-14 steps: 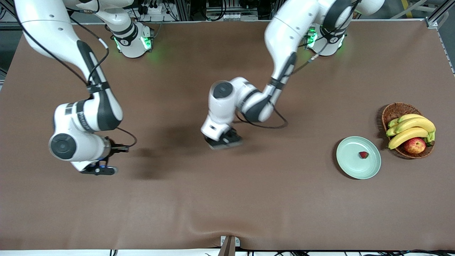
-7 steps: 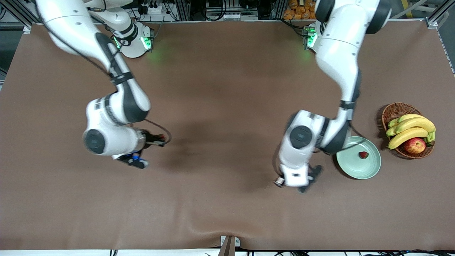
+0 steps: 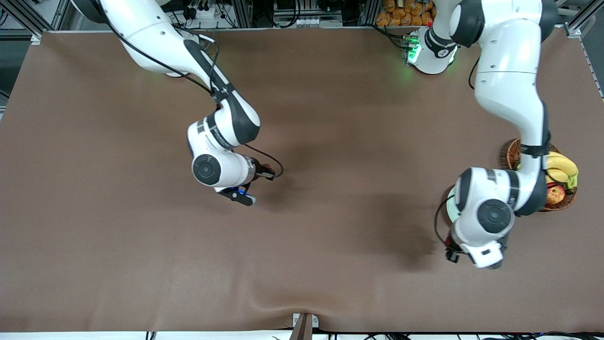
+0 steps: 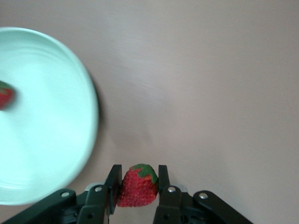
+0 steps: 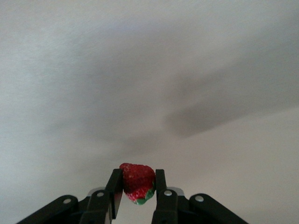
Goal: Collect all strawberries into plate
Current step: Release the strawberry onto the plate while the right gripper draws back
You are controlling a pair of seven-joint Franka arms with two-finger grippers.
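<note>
Carrying step: left gripper (image 4: 136, 186) clamped on a strawberry (image 4: 137, 185) just beside the plate (image 4: 42, 116) holding one berry (image 4: 5, 95), right gripper (image 5: 136, 186) gripping another strawberry (image 5: 137, 181) well apart from the plate; next, probably moving over the plate and releasing.

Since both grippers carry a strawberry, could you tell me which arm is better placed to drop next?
Left: its gripper holds a strawberry beside the plate; the right gripper hangs mid-table.
</note>
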